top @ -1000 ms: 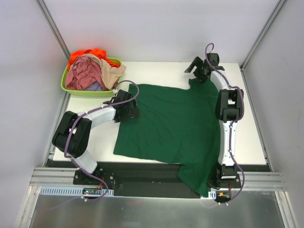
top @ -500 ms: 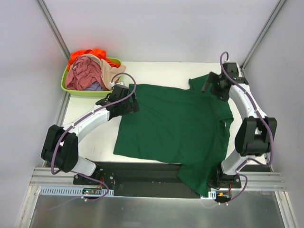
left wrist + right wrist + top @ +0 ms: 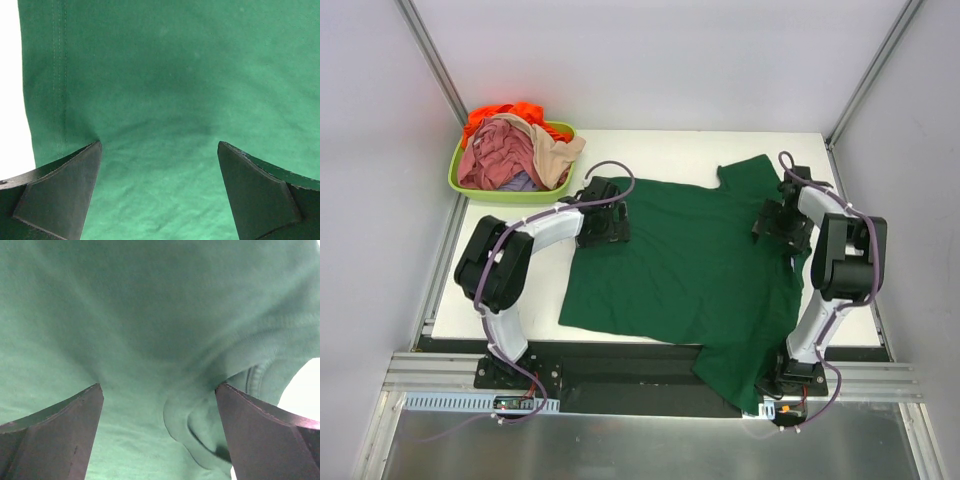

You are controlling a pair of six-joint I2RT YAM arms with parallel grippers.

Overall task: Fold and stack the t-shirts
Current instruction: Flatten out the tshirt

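A dark green t-shirt (image 3: 690,265) lies spread on the white table, one part hanging over the near edge. My left gripper (image 3: 603,226) is open, pressed down on the shirt's left edge; the left wrist view shows the cloth (image 3: 165,100) and its stitched hem between the open fingers. My right gripper (image 3: 780,222) is open over the shirt's right side by the sleeve; the right wrist view shows a fold of green cloth (image 3: 200,425) between its fingers. Pink, orange, beige and lavender shirts (image 3: 510,150) are heaped in the tub.
The lime-green tub (image 3: 470,185) stands at the table's far left corner. Bare white table (image 3: 660,150) shows behind the shirt and to its left (image 3: 520,290). Grey walls and metal frame posts enclose the table.
Both grippers have moved over the green shirt: the left moved right onto its left edge, the right swung from the far right corner down to the sleeve area.
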